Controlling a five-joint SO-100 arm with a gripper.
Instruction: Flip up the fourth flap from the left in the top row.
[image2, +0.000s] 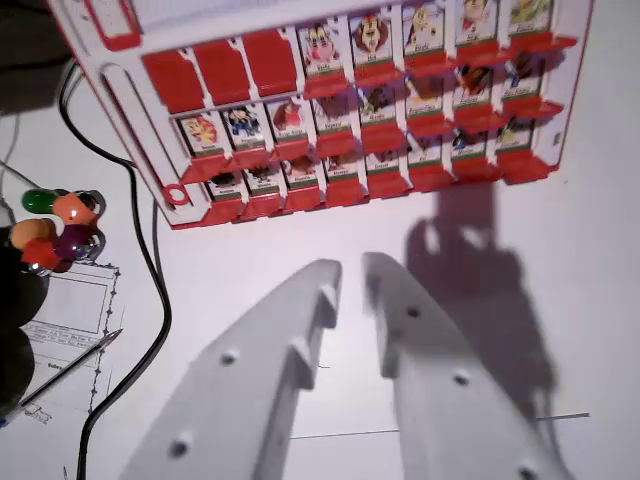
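Red plastic flaps fill a white-and-red game board (150, 150) that lies tilted across the top of the wrist view. In the top row, the three flaps at the wrist view's left lie flat, showing plain red backs; the fourth flap (322, 55) is still folded down, showing a cartoon face card, as are those to its right. Whether the task counts from this side cannot be told. Each flap appears to be a thin, light, stiff plastic tab hinged at its red base, so it should pivot under a light push; the smooth surface is likely slippery. Contact is best made at the free edge, away from the hinge, by nudging with one fingertip rather than pinching. The gripper (352, 275) hangs over the white table (500, 330), well short of the board, its jaws slightly apart and holding nothing. A black cable (150, 260), a printed sheet with a pen, and coloured objects (60, 225) lie at the wrist view's left.
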